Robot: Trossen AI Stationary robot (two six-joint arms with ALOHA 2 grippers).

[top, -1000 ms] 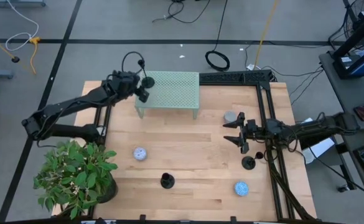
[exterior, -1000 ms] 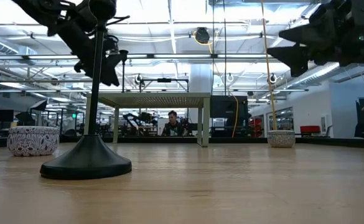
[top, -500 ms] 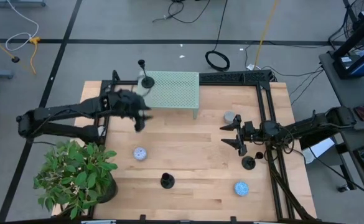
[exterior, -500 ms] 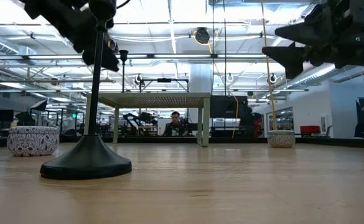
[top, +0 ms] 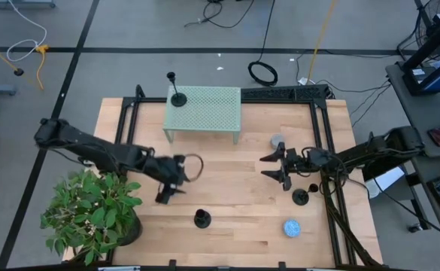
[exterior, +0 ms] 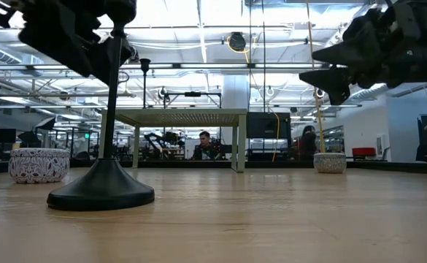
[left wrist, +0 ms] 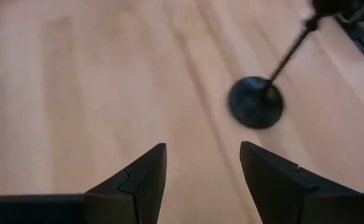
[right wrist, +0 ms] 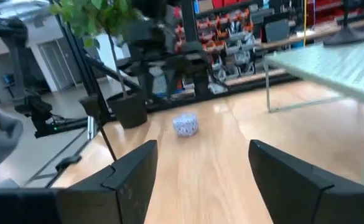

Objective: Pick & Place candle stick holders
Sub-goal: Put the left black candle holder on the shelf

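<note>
Three black candle stick holders show. One (top: 177, 98) stands by its round base on the far left corner of the green mesh stand (top: 208, 109). One (top: 201, 219) stands on the table near the front, and shows in the low view (exterior: 102, 191) and the left wrist view (left wrist: 255, 102). One (top: 301, 197) stands by the table's right rail. My left gripper (top: 165, 194) is open and empty above the table, left of and beyond the front holder; its fingers gape in the left wrist view (left wrist: 203, 163). My right gripper (top: 274, 165) is open and empty, left of the right holder, also shown in its wrist view (right wrist: 200, 163).
A potted plant (top: 92, 211) stands at the near left corner. A patterned pot (top: 291, 226) sits near the front right and a grey pot (top: 277, 141) right of the stand. Another patterned pot (exterior: 39, 164) sits beneath my left arm. Black rails (top: 321, 135) edge the table.
My left gripper has let go of the holder on the stand's far left corner, which stays upright there. It has swung away toward the table's near edge and right, down toward the front holder. My right gripper has gone a little toward the table's left.
</note>
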